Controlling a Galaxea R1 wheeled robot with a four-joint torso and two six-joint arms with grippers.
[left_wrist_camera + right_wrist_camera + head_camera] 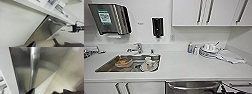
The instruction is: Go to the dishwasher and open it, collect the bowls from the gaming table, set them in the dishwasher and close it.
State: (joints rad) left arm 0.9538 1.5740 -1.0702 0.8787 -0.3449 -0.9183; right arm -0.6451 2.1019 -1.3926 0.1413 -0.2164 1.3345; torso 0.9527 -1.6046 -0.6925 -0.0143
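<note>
**At the counter, dishwasher front just below**

In the head view a white countertop point(189, 67) runs across the middle of the frame. Set into it at left centre is a steel sink point(106, 65) holding a stack of dishes with something orange on top point(123, 62) and some white cups point(148, 63). A chrome tap point(137, 47) stands behind the sink. On the wall at upper left hangs a steel paper-towel dispenser point(109, 18), and a black soap dispenser point(157, 27) is mounted at upper centre. White wall cabinets with bar handles point(209, 12) fill the upper right. At right centre, on the counter, sit a small bottle point(190, 47), a stack of plates and cups point(209, 50) and a folded cloth point(230, 57).

The dishwasher point(192, 87) shows at the lower edge, right of centre, as a steel front with a curved bar handle, under the counter's lip.

In the left wrist view the dishwasher point(48, 28) lies in the middle of the frame, its steel door beneath the counter edge, with the right arm point(76, 28) reaching toward the handle's end at right centre. Dark parts of the left gripper point(43, 44) edge the bottom of the frame; whether it is open I cannot tell.

In the right wrist view the dishwasher handle point(33, 65) runs down the frame's centre-left, very close. Dark tips of the right gripper point(50, 91) lie at the lower edge, one just beside the bar; how wide the pincer stands, and whether it has the handle, I cannot tell.
</note>
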